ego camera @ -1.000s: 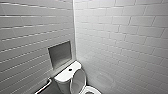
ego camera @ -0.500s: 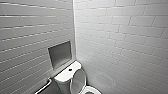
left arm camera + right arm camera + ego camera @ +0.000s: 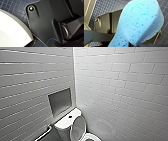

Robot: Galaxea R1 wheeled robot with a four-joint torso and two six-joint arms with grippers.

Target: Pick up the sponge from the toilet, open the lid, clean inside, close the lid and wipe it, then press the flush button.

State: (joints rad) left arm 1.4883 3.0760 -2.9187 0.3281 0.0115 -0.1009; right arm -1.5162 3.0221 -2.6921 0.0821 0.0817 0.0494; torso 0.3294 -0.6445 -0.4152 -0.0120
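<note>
The white toilet (image 3: 65, 123) stands in the tiled corner, low in the head view. Its lid (image 3: 78, 128) is raised and leans back against the tank, greyish underside facing forward. A dark round flush button (image 3: 70, 116) sits on the flat tank top. Below the lid, a piece of the bowl's rim (image 3: 90, 136) shows. The blue sponge (image 3: 140, 23) looms large in the right wrist view, over dark tiled floor, with my right gripper (image 3: 134, 44) shut on its lower end. In the left wrist view a white curved toilet edge (image 3: 11, 32) lies close by.
A recessed grey niche (image 3: 60, 100) is set in the left wall above the tank. A metal grab bar (image 3: 44, 133) runs along that wall left of the toilet. White tiled walls close in on both sides. The floor (image 3: 16, 11) is dark small tiles.
</note>
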